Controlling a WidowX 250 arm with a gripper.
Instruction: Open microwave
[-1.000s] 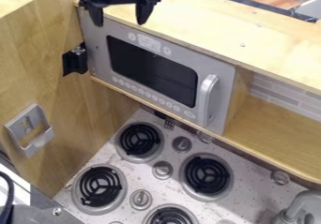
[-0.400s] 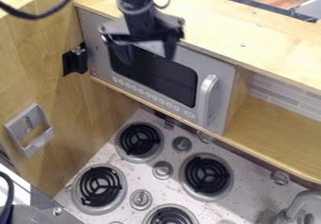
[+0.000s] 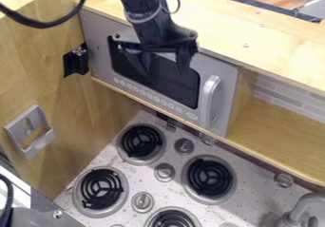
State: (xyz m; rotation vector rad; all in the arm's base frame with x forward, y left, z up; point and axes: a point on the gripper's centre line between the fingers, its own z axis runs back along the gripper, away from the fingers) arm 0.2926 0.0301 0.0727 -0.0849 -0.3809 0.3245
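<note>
Pincer (image 3: 165, 73) lower, nearer the handle (image 3: 208, 96)

Hangs in from the view's top edge, left of centre, slanting down toward the view's right to a black end effector (image 3: 164, 71) with two fingers (image 3: 184, 60) spread well apart, pointing downward.

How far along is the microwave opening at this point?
Nothing looks done: the grey microwave door is closed. Nothing is in hand: the black two-finger gripper, fingers apart, is over the door's dark window, short of the curved silver handle. Left to do, most likely: engage the handle and swing the door open.
</note>
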